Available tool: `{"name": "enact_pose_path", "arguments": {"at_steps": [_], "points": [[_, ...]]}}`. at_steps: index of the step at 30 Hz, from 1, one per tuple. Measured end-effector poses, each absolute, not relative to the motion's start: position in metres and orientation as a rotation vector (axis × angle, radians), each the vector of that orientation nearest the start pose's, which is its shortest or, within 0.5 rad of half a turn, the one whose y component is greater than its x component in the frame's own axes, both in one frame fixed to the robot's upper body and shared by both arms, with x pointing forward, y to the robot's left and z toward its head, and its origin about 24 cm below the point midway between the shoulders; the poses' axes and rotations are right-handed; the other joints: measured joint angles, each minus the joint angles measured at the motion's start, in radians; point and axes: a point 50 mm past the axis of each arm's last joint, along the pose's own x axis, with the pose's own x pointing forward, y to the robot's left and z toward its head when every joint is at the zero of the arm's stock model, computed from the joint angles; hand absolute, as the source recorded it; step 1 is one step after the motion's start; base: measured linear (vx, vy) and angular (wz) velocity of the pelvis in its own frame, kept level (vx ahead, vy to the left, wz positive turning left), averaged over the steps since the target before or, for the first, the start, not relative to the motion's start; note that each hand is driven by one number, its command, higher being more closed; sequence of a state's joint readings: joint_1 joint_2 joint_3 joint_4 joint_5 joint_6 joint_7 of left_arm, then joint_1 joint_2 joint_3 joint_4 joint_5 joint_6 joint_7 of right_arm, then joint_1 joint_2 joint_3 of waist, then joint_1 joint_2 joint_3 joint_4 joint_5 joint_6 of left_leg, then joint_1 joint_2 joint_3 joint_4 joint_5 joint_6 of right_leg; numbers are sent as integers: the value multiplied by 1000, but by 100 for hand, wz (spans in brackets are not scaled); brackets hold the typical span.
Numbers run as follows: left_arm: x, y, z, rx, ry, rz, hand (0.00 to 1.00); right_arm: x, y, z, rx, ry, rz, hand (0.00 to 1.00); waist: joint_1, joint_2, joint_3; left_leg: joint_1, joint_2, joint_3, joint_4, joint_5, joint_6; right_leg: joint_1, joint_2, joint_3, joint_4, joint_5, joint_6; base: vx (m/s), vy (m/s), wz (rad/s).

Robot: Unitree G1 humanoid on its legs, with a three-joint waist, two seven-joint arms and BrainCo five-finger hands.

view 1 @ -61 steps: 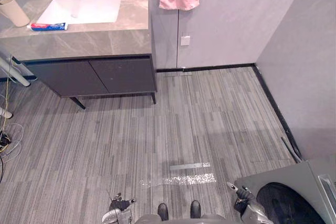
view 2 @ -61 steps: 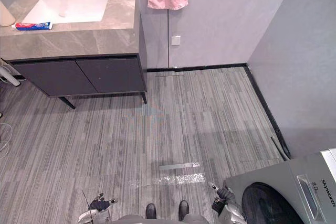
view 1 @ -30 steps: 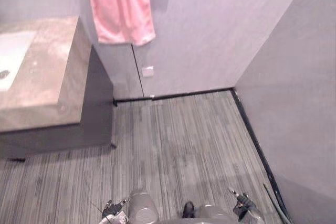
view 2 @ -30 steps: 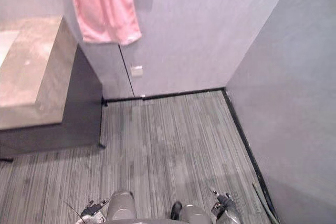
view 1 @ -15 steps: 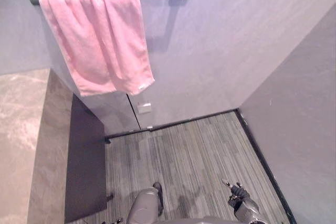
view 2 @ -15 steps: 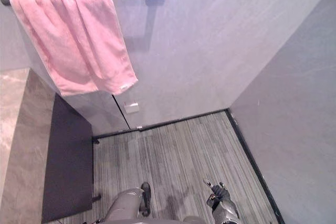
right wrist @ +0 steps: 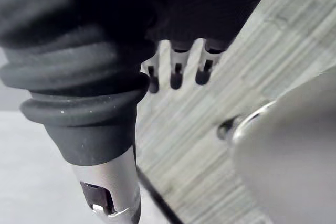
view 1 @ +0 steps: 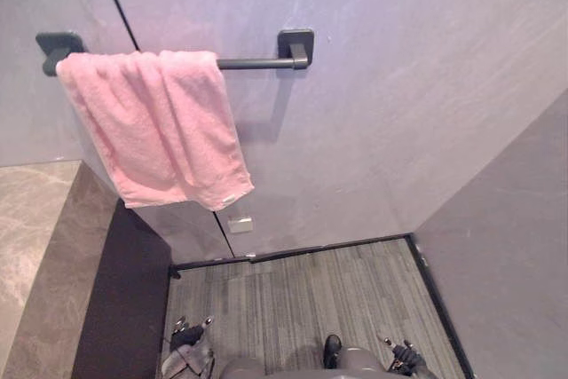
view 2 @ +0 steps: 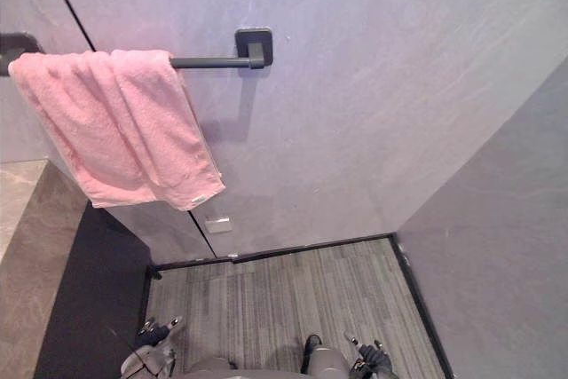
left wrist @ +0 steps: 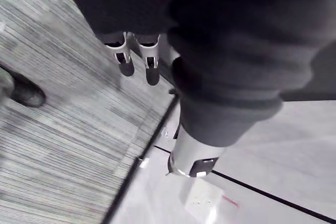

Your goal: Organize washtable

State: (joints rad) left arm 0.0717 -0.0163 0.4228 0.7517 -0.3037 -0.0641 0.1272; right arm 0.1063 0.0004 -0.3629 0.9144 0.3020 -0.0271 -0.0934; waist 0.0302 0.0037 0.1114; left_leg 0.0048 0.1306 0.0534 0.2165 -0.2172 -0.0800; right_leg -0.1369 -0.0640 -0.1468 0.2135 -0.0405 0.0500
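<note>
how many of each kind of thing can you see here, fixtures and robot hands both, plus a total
towel: 1
towel bar: 1
wall plate: 1
counter: 1
robot hands: 2, left robot hand and right robot hand
total: 6

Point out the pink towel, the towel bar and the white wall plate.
pink towel [view 1: 155,126], left eye view, middle of the hanging cloth.
towel bar [view 1: 257,64], left eye view, bare stretch of the rod beside the towel.
white wall plate [view 1: 240,225], left eye view, centre of its face.
</note>
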Motion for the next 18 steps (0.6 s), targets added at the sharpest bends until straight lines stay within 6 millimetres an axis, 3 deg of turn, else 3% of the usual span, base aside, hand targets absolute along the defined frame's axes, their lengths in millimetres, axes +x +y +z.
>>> {"name": "enact_pose_path", "arguments": {"at_steps": [2, 3, 5, 9, 14, 18], "points": [[165, 247, -90, -390, 485, 703, 0, 109, -220, -144, 364, 884, -624, 0, 11, 6, -5, 28, 13, -12, -49, 18, -23, 25, 18, -19, -23, -3, -12, 109, -108, 16], [171, 252, -80, -390, 428, 707, 0, 110, -223, -143, 356, 875, -629, 0, 12, 7, -6, 32, 14, -18, -56, 21, -23, 32, 20, -24, -30, -3, -13, 74, -41, 20], [186, 277, -38, -348, 205, 737, 0, 114, -232, -139, 331, 847, -638, 0, 14, 3, -17, 41, 13, -25, -83, 32, -22, 47, 23, -32, -64, 6, -22, 62, -1, 12], [190, 319, 22, -217, -61, 788, 0, 113, -233, -139, 322, 852, -631, 0, 15, -4, -24, 45, 5, -30, -112, 45, -17, 73, 25, -37, -134, 37, -19, 54, 39, 5], [198, 346, 67, -96, -219, 792, 0, 110, -228, -141, 291, 876, -569, 0, 15, -2, -27, 43, -16, -48, -119, 50, -10, 115, 23, -44, -219, 79, -15, 29, 40, 9], [200, 359, 85, -22, -257, 773, 0, 106, -229, -144, 264, 905, -534, 0, 15, 1, -42, 40, -27, -49, -132, 56, 1, 118, 18, -38, -254, 102, -15, -7, 28, -3]]}}
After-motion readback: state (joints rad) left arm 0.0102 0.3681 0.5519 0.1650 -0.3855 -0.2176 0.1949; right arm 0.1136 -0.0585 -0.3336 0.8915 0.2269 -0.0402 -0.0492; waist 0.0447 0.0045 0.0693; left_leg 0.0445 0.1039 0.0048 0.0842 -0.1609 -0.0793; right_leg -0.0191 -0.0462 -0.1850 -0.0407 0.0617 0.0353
